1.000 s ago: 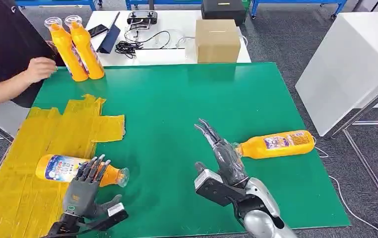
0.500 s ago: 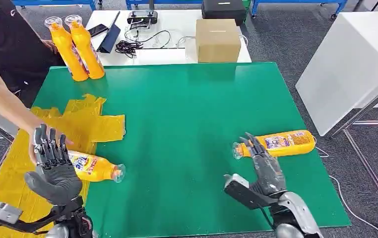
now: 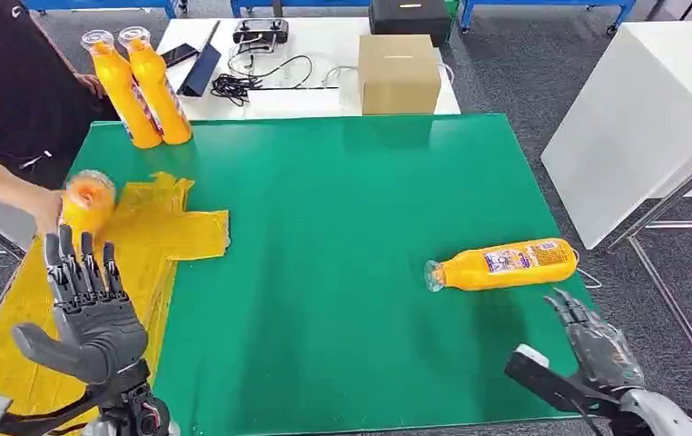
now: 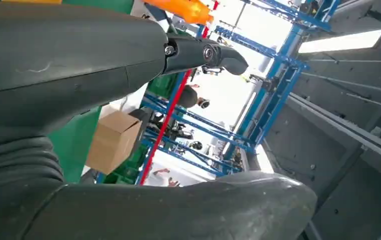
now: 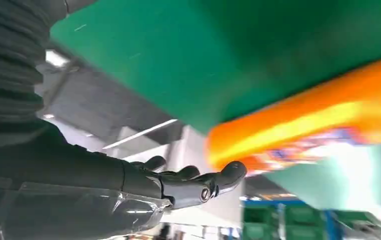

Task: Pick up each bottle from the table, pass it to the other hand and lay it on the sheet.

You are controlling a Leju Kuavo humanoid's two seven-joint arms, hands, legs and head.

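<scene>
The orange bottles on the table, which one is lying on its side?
The bottle on the green mat, near the right hand. The two bottles at the far left corner stand upright; a person's hand holds another.

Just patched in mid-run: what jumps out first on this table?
A person's hand holds an orange bottle over the yellow sheet at the table's left side. Another orange bottle lying on its side rests on the green mat at right. Both robot hands are empty, fingers spread: left robot hand, right robot hand.
</scene>
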